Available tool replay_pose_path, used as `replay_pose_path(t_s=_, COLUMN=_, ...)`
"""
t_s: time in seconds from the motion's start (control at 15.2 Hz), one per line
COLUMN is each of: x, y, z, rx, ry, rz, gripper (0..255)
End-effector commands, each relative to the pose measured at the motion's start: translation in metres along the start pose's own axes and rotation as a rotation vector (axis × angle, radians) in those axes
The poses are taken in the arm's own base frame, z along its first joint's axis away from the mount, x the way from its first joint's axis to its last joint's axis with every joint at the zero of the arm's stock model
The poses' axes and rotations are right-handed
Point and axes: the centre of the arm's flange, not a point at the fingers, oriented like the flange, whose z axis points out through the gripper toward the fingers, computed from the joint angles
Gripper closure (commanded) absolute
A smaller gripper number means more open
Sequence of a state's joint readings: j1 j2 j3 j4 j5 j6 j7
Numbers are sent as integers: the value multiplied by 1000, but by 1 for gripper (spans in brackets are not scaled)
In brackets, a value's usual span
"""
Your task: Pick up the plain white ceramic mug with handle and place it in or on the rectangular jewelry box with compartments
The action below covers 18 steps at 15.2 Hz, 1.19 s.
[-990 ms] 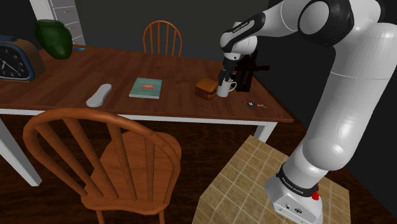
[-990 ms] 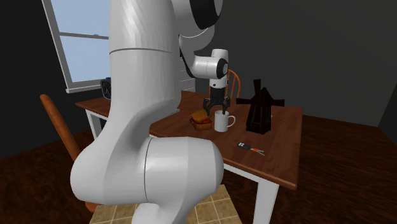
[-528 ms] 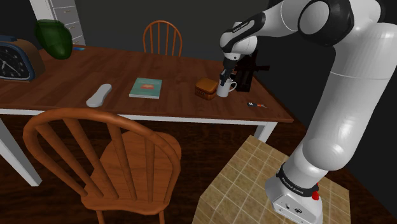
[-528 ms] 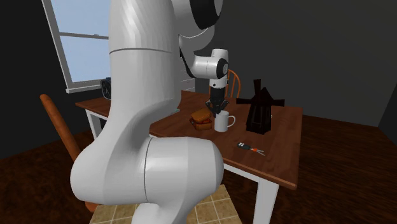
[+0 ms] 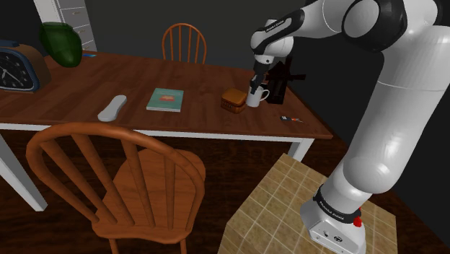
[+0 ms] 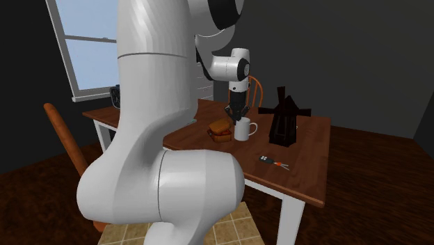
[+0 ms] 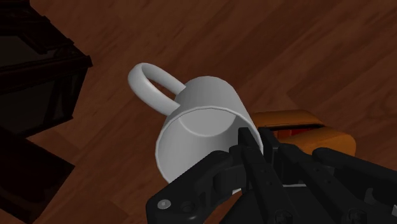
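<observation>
The white mug (image 5: pixel 254 97) hangs tilted just above the brown wooden table (image 5: pixel 130 79), its handle turned toward the black windmill-shaped figure (image 5: pixel 281 78). My gripper (image 5: pixel 252 87) is shut on the mug's rim, one finger inside and one outside. In the wrist view the mug (image 7: pixel 197 121) tips away from the gripper (image 7: pixel 254 141), its handle pointing at the dark figure (image 7: pixel 32 83). The small orange-brown jewelry box (image 5: pixel 231 100) sits on the table right beside the mug, on the shoulder view's left. In the second exterior view the mug (image 6: pixel 243 129) hangs next to the box (image 6: pixel 220 130) under the gripper (image 6: pixel 234 114).
A teal book (image 5: pixel 165 99) and a grey remote (image 5: pixel 112 108) lie mid-table. A blue clock (image 5: pixel 16 71) and a green object (image 5: pixel 60 43) stand at the far left. Small items (image 5: pixel 290 118) lie near the table's right corner. Wooden chairs (image 5: pixel 119 180) stand at front and back.
My gripper went from open around the mug's rim to shut on it. It then rose slightly, lifting and tilting the mug off the table.
</observation>
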<state>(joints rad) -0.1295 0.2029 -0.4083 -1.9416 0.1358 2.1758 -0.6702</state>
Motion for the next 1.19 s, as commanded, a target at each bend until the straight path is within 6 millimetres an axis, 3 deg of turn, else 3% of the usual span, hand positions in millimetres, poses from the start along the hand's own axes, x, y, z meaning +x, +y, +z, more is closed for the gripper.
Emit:
replay_pose_path(t_s=0.0, x=1, y=1, z=-11, rx=0, ry=0, rz=0, gripper=255)
replay_pose_path(t_s=1.12, x=6, y=1, z=-100, rx=0, ry=0, rz=0, gripper=255)
